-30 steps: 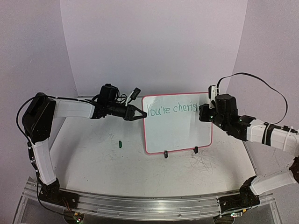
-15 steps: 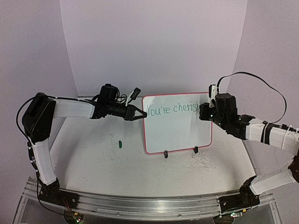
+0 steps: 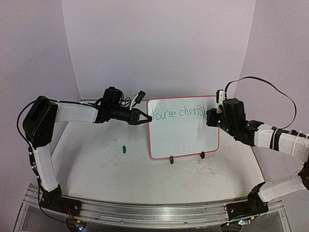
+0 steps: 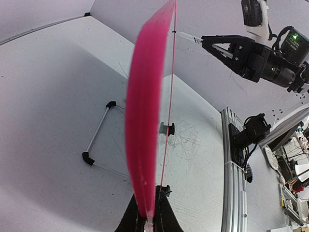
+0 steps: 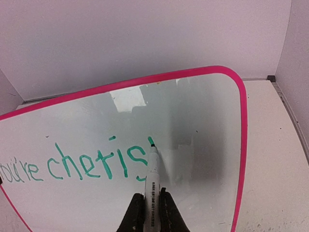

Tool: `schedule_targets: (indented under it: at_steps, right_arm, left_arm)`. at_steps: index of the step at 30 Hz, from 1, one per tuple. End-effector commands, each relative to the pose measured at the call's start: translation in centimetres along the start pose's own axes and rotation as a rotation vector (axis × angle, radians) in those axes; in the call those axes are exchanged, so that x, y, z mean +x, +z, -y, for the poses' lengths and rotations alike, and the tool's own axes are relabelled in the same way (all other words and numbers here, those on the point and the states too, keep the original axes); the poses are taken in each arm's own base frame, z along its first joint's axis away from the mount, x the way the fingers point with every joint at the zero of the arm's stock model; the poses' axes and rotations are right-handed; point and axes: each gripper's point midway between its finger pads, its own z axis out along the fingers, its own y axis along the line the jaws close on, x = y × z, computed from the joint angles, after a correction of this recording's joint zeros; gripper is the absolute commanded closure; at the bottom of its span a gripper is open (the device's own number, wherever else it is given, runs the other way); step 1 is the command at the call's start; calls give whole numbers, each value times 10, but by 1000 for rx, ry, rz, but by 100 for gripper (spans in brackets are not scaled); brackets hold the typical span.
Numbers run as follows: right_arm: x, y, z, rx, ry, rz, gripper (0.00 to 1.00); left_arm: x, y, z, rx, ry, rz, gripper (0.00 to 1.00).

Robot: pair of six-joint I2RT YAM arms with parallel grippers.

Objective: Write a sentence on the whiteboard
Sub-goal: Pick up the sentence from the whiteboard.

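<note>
The whiteboard (image 3: 183, 135), pink-framed with two black feet, stands upright mid-table. Green writing on it reads "You're cheris" (image 3: 177, 113), and "cheris" shows large in the right wrist view (image 5: 96, 163). My left gripper (image 3: 144, 117) is shut on the board's left edge (image 4: 145, 121), seen edge-on in the left wrist view. My right gripper (image 3: 211, 117) is shut on a white marker (image 5: 152, 181), whose green tip (image 5: 151, 141) touches the board just right of the last "s". The board's right part is bare (image 5: 203, 145).
A small green marker cap (image 3: 124, 149) lies on the table left of the board. Grey scribble marks (image 3: 210, 169) cover the tabletop at the front right. A wire stand (image 4: 99, 140) lies behind the board. White walls enclose the back and sides.
</note>
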Motion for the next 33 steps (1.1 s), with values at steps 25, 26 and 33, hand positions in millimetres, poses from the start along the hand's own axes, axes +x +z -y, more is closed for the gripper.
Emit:
schedule_targets:
  at_steps: [25,26,33]
  right_arm:
    - [7,-6,4,-11,37,-13,100]
    - [3,-6,3,-13,38,-4,100]
    - [-13,-3,-1,-9,34,33,100]
  left_arm:
    - [-8,-5,-1,-50,58,17,100]
    - [-7,-5,-1,-49,57,16,100]
    - [-7,-6,-1,-51,59,17,100]
